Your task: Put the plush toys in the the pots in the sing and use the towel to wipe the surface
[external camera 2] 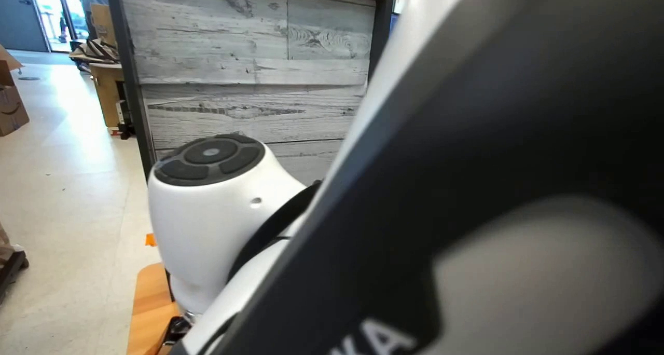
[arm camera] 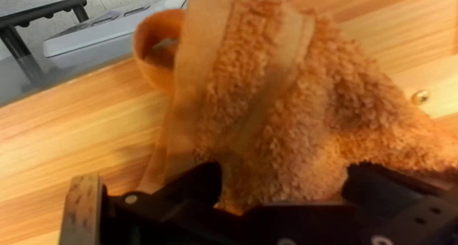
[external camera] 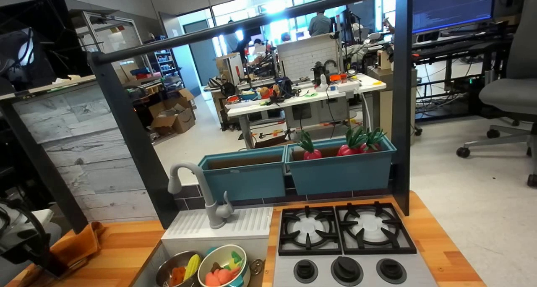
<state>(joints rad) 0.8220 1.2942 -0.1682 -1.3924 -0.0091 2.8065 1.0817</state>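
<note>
Spread wide, my gripper (arm camera: 284, 186) is at the orange towel (arm camera: 286, 94) in the wrist view, with fluffy cloth showing between its fingers. They do not pinch it. The towel lies bunched on the wooden surface (arm camera: 71, 141), also at the left in an exterior view. Inside the sing (external camera: 147, 262) stand both pots. The dark metal pot (external camera: 166, 265) holds a yellow plush toy (external camera: 192, 266) and a red-orange plush toy (external camera: 178, 275). In the cream pot (external camera: 204, 265) lie a pinkish-red plush toy (external camera: 221, 277) and a yellow-green one (external camera: 235, 259). The frame's bottom edge cuts off both pots.
A grey faucet (external camera: 209, 203) rises behind the sing. To its right is the stove (external camera: 348, 228), with teal troughs (external camera: 342, 171) behind. A dark post (external camera: 134, 140) and a grey plank panel (external camera: 79, 152) stand near the towel. The arm (external camera 2: 228, 230) fills much of an exterior view.
</note>
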